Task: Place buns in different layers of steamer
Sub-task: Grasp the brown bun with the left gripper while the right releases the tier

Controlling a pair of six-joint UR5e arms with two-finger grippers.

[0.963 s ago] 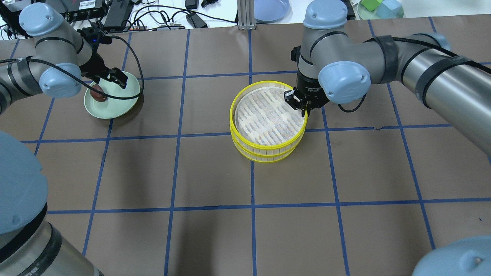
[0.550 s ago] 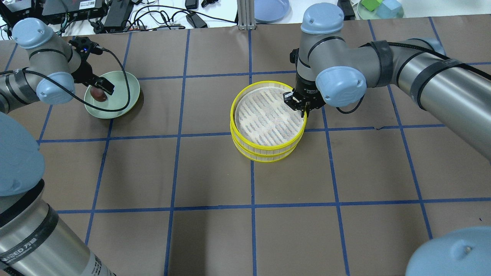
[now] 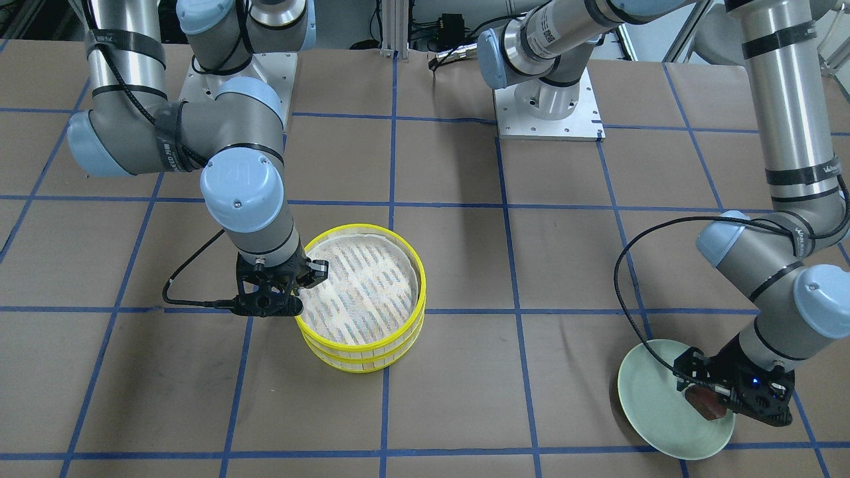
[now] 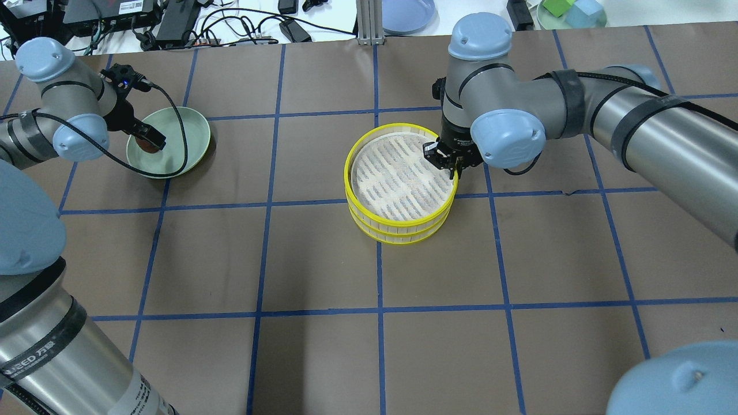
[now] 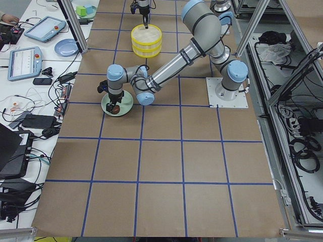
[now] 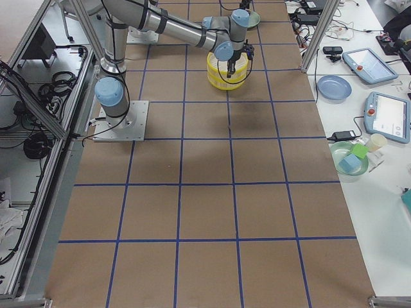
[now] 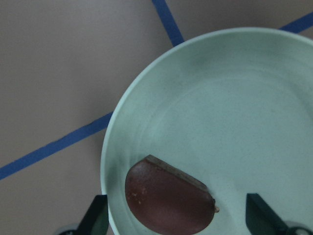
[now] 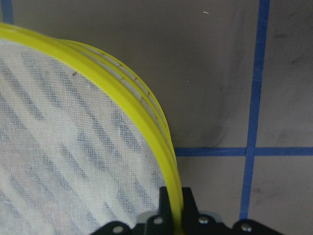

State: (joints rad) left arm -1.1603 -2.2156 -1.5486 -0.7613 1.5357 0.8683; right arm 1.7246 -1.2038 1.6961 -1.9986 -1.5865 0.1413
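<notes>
The two steamer layers are stacked at the table's middle, the top layer (image 4: 353, 173) on the lower layer (image 4: 398, 235), and the top floor is bare. My right gripper (image 4: 452, 164) is shut on the top layer's yellow rim (image 8: 146, 112) at its right side. The dark reddish-brown bun (image 7: 168, 200) lies on the pale green plate (image 4: 187, 132) at the far left. My left gripper (image 4: 151, 141) is open and low over the plate. Its fingers (image 7: 100, 215) straddle the bun without touching it. The cream-white bun is out of view.
Behind the table's far edge there are cables and electronics (image 4: 173, 23), a blue plate (image 4: 406, 11) and a plate with coloured blocks (image 4: 571, 11). Blue tape lines grid the brown table.
My left gripper has moved left and down across the plate to sit around the brown bun. My right gripper stays clamped on the top layer's rim, and the stack has hardly shifted.
</notes>
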